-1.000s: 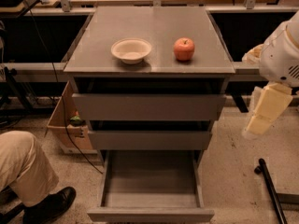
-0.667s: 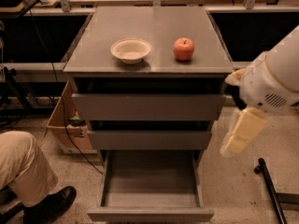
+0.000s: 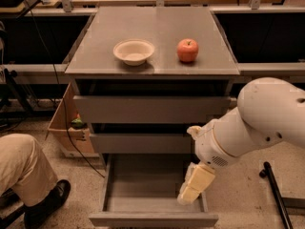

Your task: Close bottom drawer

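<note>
Camera view: the bottom drawer [image 3: 143, 187] is pulled way out at the base of the cabinet [image 3: 152, 109]. The pincer [image 3: 188, 197] hangs over its right side near the front, and it's wide apart. A bowl [image 3: 134, 51] and an apple [image 3: 188, 50] sit on the counter [image 3: 152, 25].

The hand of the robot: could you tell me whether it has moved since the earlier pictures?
Yes. The hand has swung left and down, from right of the cabinet to above the open bottom drawer, near its right front corner.
</note>
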`<state>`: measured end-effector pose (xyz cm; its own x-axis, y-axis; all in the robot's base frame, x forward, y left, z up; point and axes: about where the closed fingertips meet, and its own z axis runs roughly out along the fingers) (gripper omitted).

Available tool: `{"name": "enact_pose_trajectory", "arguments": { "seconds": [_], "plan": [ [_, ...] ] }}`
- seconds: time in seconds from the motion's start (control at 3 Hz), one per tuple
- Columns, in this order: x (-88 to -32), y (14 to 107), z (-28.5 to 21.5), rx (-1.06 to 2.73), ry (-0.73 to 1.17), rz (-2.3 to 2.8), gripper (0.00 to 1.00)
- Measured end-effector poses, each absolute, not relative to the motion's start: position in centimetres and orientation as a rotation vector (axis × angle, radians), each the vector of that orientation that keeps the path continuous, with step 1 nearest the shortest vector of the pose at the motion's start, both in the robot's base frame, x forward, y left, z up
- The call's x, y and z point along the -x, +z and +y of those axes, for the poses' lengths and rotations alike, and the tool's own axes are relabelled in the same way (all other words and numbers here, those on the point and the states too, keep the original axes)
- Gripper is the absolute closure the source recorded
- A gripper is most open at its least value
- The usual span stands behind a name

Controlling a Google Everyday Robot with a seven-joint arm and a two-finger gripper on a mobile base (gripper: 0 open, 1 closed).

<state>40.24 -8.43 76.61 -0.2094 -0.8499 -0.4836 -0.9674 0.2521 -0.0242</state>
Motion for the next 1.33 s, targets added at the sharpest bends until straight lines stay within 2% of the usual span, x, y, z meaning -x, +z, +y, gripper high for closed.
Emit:
{"name": "enact_pose_trajectory", "arguments": {
  "seconds": [0.67, 1.33],
  "plan": [
    [-39.6, 75.5, -7.8, 1.689, 0.315, 2.130, 0.00],
    [-41.6, 65.4, -7.1, 1.735, 0.278, 2.087, 0.00]
  ]
}}
